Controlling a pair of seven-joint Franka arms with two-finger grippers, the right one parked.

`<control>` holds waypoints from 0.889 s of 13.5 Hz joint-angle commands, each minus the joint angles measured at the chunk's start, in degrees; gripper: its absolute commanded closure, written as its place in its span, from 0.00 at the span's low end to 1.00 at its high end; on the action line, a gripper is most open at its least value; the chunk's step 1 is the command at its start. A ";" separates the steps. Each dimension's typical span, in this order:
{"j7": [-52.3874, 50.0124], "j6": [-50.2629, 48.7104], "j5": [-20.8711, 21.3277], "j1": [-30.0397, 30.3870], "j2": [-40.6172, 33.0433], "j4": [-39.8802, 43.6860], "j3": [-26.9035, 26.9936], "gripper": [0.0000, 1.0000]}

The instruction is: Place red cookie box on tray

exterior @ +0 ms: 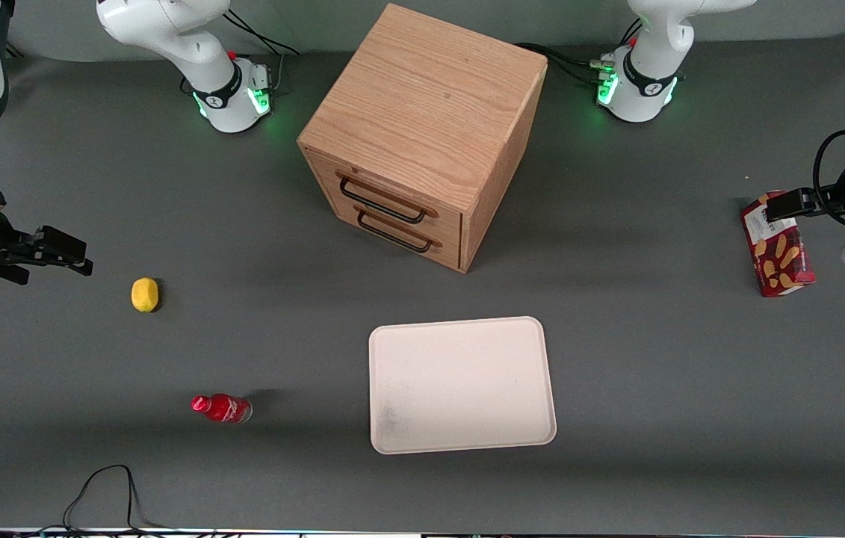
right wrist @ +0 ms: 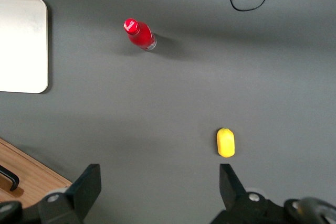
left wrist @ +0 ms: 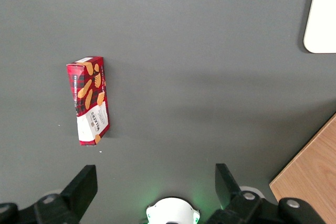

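Observation:
The red cookie box (exterior: 779, 254) lies flat on the grey table toward the working arm's end, showing biscuit pictures and a white label. The left wrist view also shows the red cookie box (left wrist: 89, 100), lying well away from the fingers. My gripper (exterior: 782, 205) hovers high above the table, off to the side of the box. In the wrist view the gripper (left wrist: 155, 174) is open, its fingers wide apart with bare table and a white robot base showing between them. The cream-white tray (exterior: 459, 385) sits flat near the table's middle, nearer the front camera than the cabinet. One corner of the tray (left wrist: 321, 14) shows in the wrist view.
A wooden two-drawer cabinet (exterior: 422, 127) stands at the table's middle, and its corner (left wrist: 310, 182) shows in the wrist view. Toward the parked arm's end lie a yellow lemon (exterior: 144, 294) and a small red bottle (exterior: 222, 408). A black cable (exterior: 104, 493) loops at the front edge.

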 commanded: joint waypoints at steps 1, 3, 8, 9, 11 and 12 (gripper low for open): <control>0.22 0.84 -0.60 -0.89 -1.02 -0.86 1.00 0.00; 0.22 0.76 -0.60 -0.54 -0.85 -0.69 1.00 0.00; 0.31 0.32 -0.51 -0.72 0.03 0.55 1.00 0.00; 0.31 -0.03 -0.51 -0.72 0.21 0.55 0.91 0.00; 1.96 -0.04 -0.51 -0.54 0.38 0.55 1.09 0.00; 3.11 0.05 -0.51 -0.28 0.47 0.46 1.17 0.00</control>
